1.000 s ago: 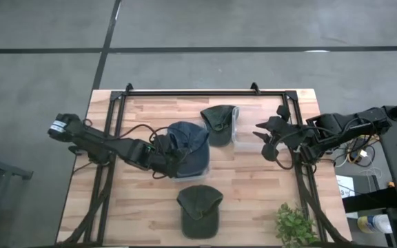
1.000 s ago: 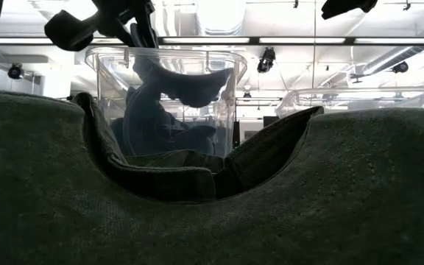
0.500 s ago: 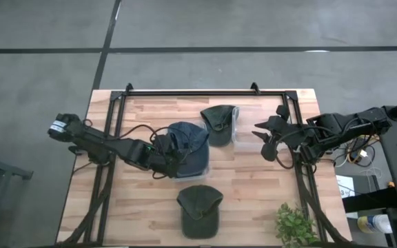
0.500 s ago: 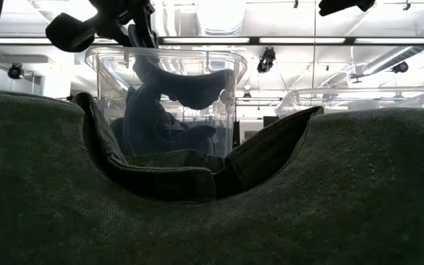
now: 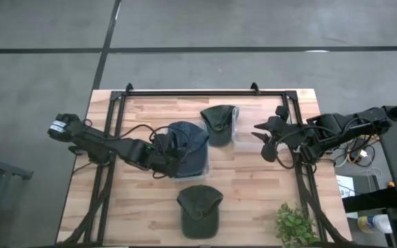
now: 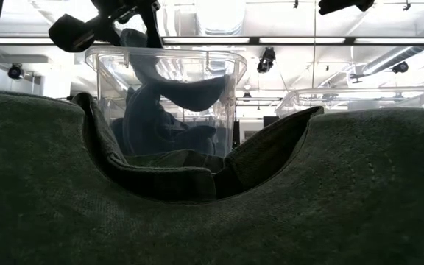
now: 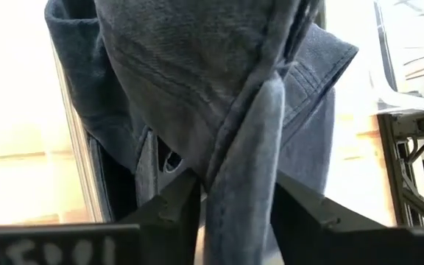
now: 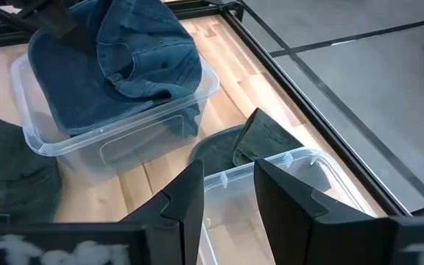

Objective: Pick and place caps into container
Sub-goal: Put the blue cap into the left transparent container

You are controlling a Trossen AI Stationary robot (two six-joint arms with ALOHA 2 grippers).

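Note:
A clear container (image 5: 200, 167) at the table's middle holds blue caps (image 8: 116, 66). My left gripper (image 5: 169, 148) hovers over its left rim, fingers open on either side of a hanging fold of the topmost blue cap (image 7: 219, 88), which droops into the container (image 6: 223, 103). One olive cap (image 5: 218, 122) lies against a second clear container (image 8: 285, 184). Another olive cap (image 5: 200, 210) rests on the table near the front edge and fills the low view (image 6: 212, 221). My right gripper (image 5: 262, 141) hangs open above the second container, holding nothing. My left gripper has a thick fold of the blue cap (image 7: 238, 191) between its two fingers (image 7: 171, 210), coming from the table's left above the container rim. The cloth is not squeezed narrower there, and I cannot tell whether the fingers touch it. The rest of the cap sags into the container.
A black metal frame (image 5: 191, 91) runs round the table's far and side edges. A small green plant (image 5: 295, 224) stands at the near right corner. Bare wood lies between the containers and the front olive cap.
My left gripper has opened above the container. The blue cap's brim end has sagged lower and toward the right inside the container, while the fold at the fingers stays where it was. My right gripper has edged slightly toward the table's left.

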